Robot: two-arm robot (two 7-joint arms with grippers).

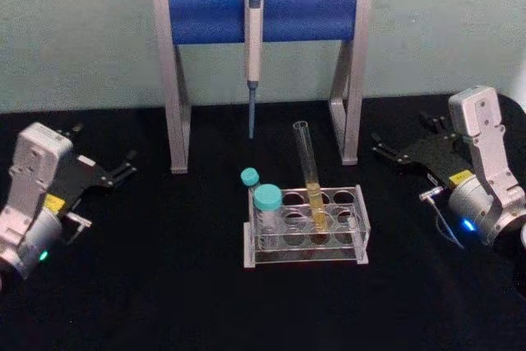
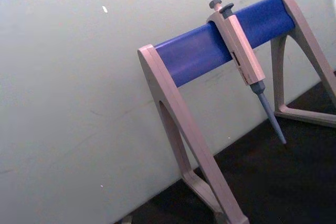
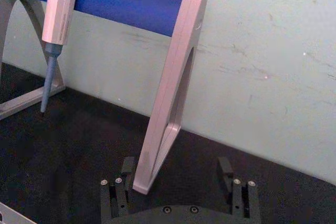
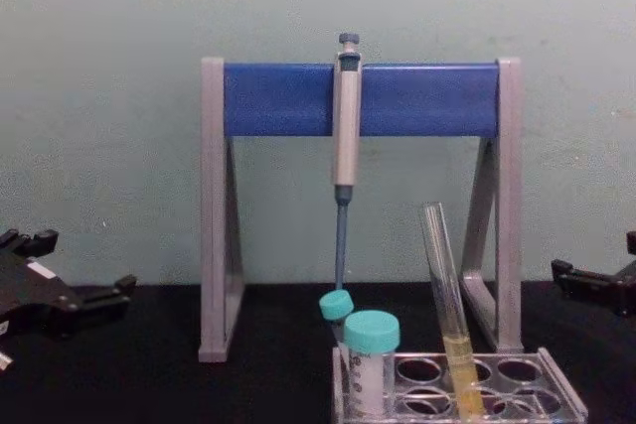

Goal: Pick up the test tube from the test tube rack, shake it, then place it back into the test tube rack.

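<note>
Both grippers idle; test tube (image 1: 310, 177) leans left in rack (image 1: 306, 236).

I'm looking at a black table (image 1: 164, 285) running back to a pale wall. The clear test tube rack (image 1: 306, 240) is sitting on it near the middle, and the grey-and-blue pipette stand (image 1: 261, 71) is standing directly on it just behind the rack, feet planted on the black surface.

test tube (image 1: 311, 178) in test tube rack (image 1: 305, 249) | vials (image 1: 267, 200) in rack's left | pipette stand (image 1: 261, 16) behind
</note>
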